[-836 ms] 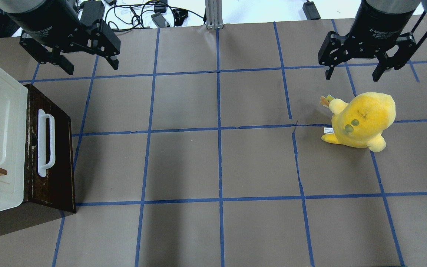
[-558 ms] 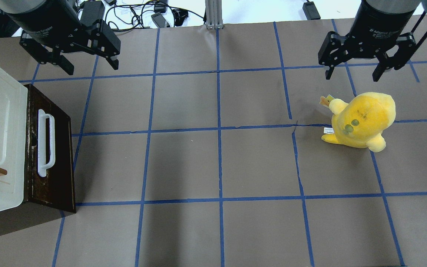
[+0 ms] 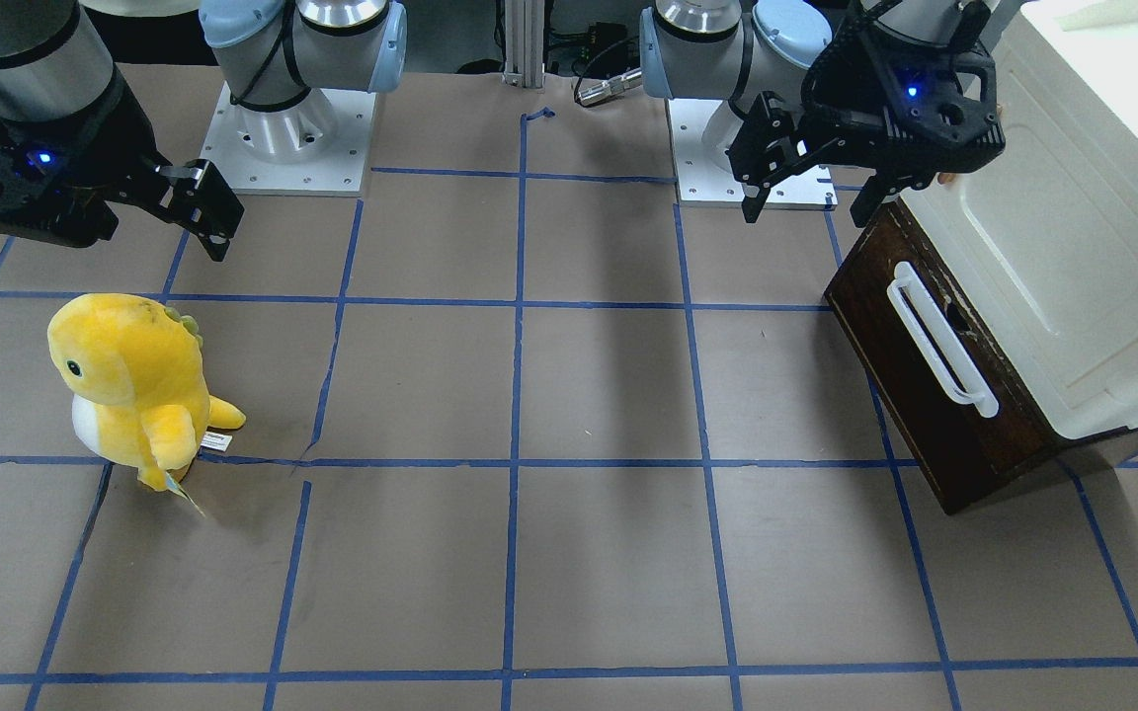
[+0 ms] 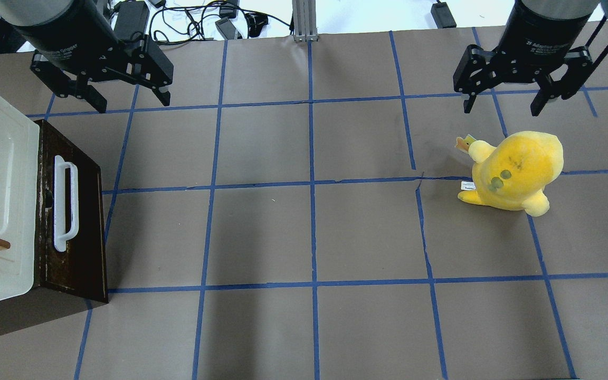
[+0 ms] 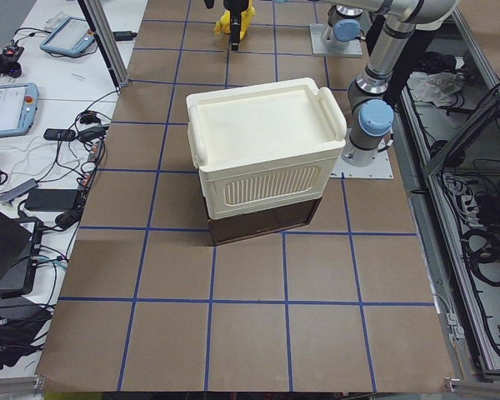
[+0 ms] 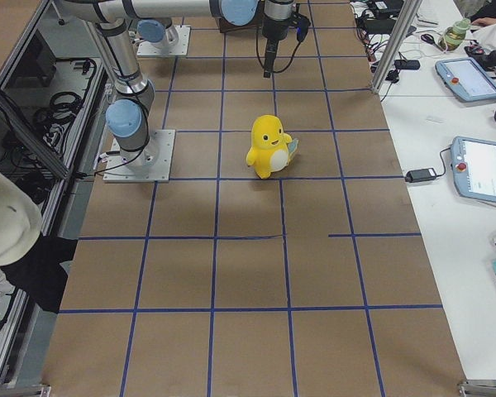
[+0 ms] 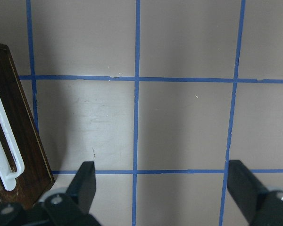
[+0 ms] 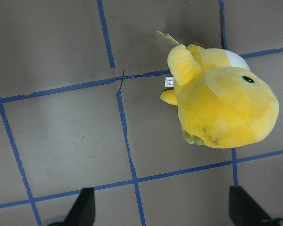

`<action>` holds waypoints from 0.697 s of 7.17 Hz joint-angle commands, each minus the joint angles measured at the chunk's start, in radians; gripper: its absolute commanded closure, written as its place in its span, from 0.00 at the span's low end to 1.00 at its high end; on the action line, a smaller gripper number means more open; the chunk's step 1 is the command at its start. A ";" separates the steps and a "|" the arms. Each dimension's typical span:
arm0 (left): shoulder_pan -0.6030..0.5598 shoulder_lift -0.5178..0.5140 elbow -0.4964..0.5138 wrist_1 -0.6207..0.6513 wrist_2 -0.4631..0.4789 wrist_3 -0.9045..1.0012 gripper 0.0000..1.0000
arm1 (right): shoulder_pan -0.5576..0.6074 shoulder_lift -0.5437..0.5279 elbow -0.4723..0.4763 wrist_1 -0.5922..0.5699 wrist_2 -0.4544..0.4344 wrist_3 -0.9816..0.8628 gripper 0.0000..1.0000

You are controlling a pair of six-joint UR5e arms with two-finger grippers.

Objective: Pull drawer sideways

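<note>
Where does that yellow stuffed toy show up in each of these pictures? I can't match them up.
Front-facing: yellow toy at middle left.
Overhead: at middle right.
Left side: tiny, at the top edge.
Right side: above centre.
Right wrist: upper right.
Left wrist: not in it.
Shared landmark: the kinked blue tape crossing beside the toy, which also shows front-facing and at the right wrist.

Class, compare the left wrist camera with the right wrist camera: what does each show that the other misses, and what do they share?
Only the left wrist view shows the drawer, its dark wooden front and white bar handle at the picture's left edge. Only the right wrist view shows the yellow plush toy. Both show the brown table with blue tape lines and an open, empty gripper: the left gripper and the right gripper.
</note>
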 commanded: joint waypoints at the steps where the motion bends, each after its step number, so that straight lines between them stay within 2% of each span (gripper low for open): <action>1: -0.001 0.005 -0.010 -0.010 -0.001 -0.001 0.00 | 0.001 0.000 0.000 -0.001 0.000 0.000 0.00; 5: -0.007 -0.009 -0.048 0.002 0.024 -0.021 0.00 | -0.001 0.000 0.000 -0.001 0.000 0.000 0.00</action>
